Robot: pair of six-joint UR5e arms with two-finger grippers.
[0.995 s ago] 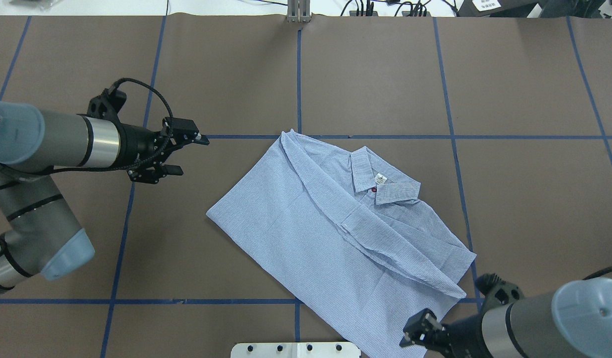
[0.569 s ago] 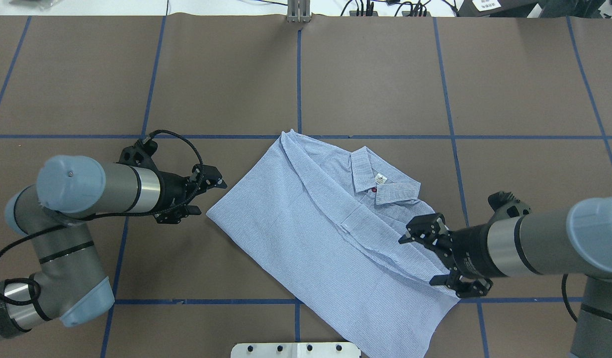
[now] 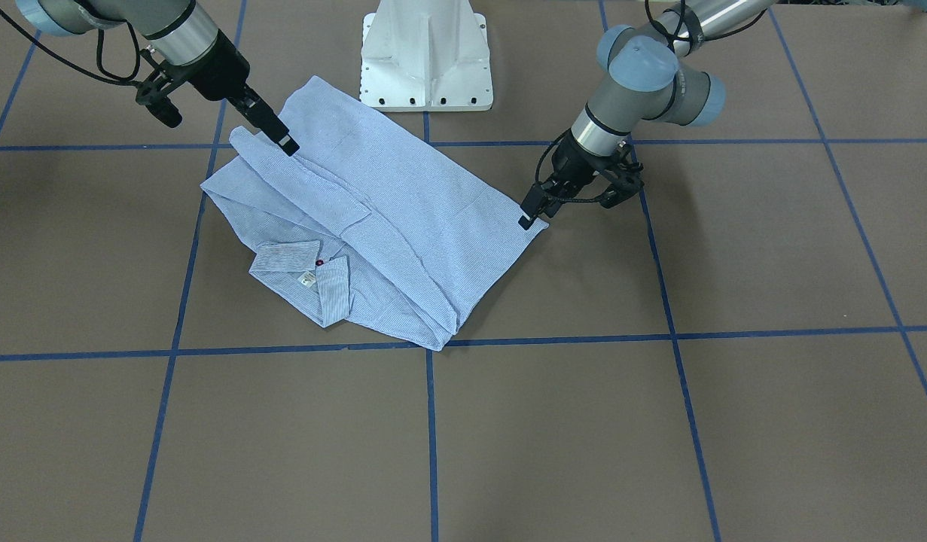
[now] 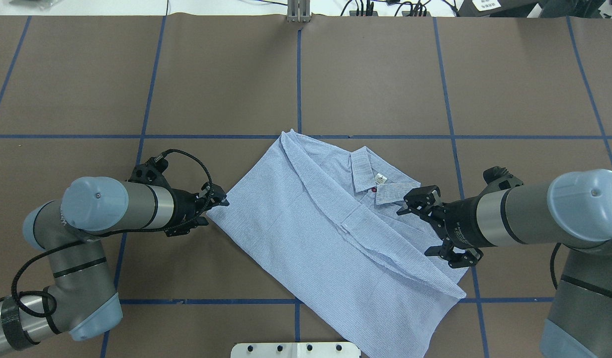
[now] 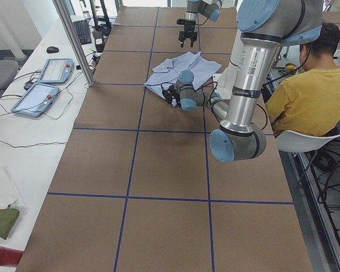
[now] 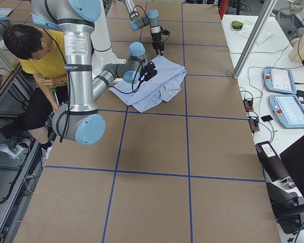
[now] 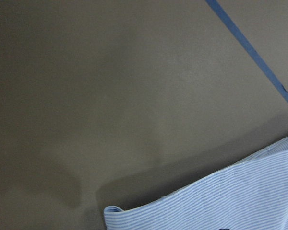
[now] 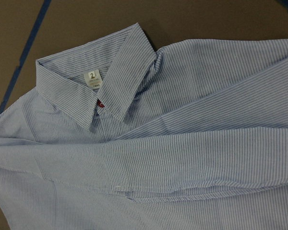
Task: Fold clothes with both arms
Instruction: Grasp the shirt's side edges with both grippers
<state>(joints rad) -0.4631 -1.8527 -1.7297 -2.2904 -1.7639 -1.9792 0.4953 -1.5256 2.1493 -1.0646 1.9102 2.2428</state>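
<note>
**Two-arm folding: approach to the grasp.** The shirt (image 4: 315, 233) lies flat and slanted on the table (image 4: 385, 74), just beyond the base (image 4: 296, 349); its hem end is beside the base, and its collar (image 4: 368, 171) is at the far end, toward the base's right; a sleeve (image 4: 415, 258) is already folded in over the front.

The left gripper (image 4: 212, 208) sits low, out to the base's left, at the shirt's side corner (image 7: 116, 211); its jaws stand apart with nothing between them, and the left wrist view shows that corner curled slightly off the table. The right gripper (image 4: 433, 226) hovers out to the base's right, over the sleeve and just short of the collar; its jaws are spread wide and empty; whether a fingertip touches the cloth cannot be told.

**Handling (judged).** The cloth looks thin, light and limp; it should sag from any pinch and hold no shape of its own; the stacked layers may slide over one another, so a hold should take every layer at an edge. The collar, with its label (image 8: 92, 77), looks the stiffest part and a poor place to pinch. The likely holds are the side corner for the left and the opposite sleeve edge for the right.

**Edges and room.** The hem sits close to the base, so there is little margin on that side; away from the base a broad stretch of table crossed by blue tape (image 4: 299, 84) runs past the collar; to the base's left and right the arms themselves take up the space.
</note>
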